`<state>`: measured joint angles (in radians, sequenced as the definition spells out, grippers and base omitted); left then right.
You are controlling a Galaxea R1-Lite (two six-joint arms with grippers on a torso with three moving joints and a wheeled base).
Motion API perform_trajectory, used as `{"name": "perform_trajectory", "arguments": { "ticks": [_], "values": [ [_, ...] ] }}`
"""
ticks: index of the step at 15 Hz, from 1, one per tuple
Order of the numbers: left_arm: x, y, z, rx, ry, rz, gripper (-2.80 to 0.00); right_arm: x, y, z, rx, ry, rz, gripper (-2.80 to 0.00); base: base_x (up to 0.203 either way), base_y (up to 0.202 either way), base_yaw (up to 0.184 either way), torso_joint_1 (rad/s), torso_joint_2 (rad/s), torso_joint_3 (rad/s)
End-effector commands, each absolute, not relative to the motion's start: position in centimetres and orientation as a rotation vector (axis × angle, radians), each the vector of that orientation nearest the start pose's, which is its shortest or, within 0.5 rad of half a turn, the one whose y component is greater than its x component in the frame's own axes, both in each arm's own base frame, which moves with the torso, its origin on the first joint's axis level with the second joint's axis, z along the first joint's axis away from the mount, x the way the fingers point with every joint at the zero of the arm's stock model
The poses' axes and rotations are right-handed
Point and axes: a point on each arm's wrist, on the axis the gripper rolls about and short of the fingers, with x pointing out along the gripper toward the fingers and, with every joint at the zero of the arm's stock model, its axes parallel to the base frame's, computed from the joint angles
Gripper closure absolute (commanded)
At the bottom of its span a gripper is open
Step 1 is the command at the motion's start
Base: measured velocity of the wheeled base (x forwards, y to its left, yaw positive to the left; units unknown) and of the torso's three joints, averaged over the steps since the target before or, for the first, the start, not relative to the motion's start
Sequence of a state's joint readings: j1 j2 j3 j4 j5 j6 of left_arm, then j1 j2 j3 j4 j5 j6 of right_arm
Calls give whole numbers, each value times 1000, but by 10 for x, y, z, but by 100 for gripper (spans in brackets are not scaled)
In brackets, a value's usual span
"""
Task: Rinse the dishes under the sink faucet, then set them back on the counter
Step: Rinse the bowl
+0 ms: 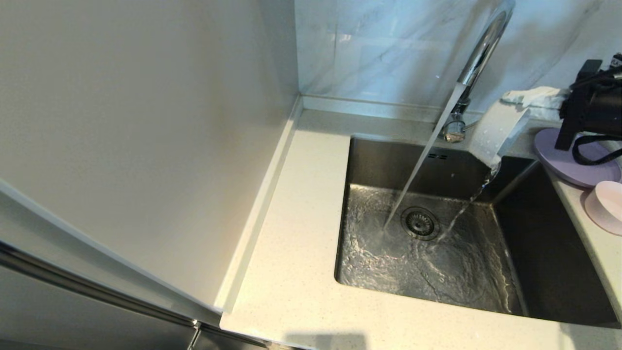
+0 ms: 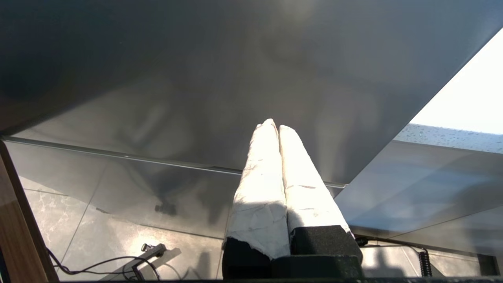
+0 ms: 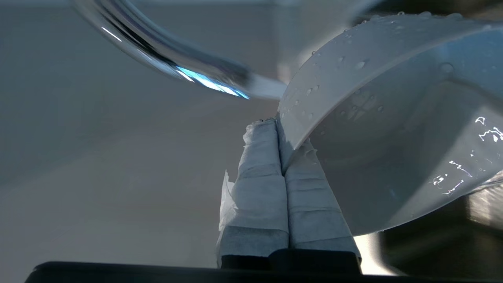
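Rinse step: right gripper (image 3: 283,129) was clamped on the white bowl's (image 1: 495,129) rim, tipped at the sink's (image 1: 369,160) 1 o'clock corner, draining. Next, judged: carry it to the counter (image 1: 291,272). Left gripper (image 2: 275,127) closed, empty.

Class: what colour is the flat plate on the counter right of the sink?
Lilac plate, clearest in the head view.

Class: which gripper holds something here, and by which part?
The right gripper pinches the wet whitish bowl by its rim; the left gripper holds nothing.
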<state>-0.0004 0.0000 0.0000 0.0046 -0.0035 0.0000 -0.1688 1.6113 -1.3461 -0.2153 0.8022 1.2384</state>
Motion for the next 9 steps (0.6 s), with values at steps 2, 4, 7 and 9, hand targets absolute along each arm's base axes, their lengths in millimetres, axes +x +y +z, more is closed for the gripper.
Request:
{"name": "perform_trajectory", "arguments": {
  "ticks": [2,4,7,9],
  "values": [
    [-23,0,75,0,5,-3,0,317,-65,316,1429,352,575,0,0,0,0,0,0,0],
    [-23,0,75,0,5,-3,0,322,-79,315,1521,329,572,0,0,0,0,0,0,0],
    [-23,0,75,0,5,-3,0,326,-98,317,1688,285,616,0,0,0,0,0,0,0],
    [-23,0,75,0,5,-3,0,328,-104,315,1747,268,658,0,0,0,0,0,0,0]
  ]
}}
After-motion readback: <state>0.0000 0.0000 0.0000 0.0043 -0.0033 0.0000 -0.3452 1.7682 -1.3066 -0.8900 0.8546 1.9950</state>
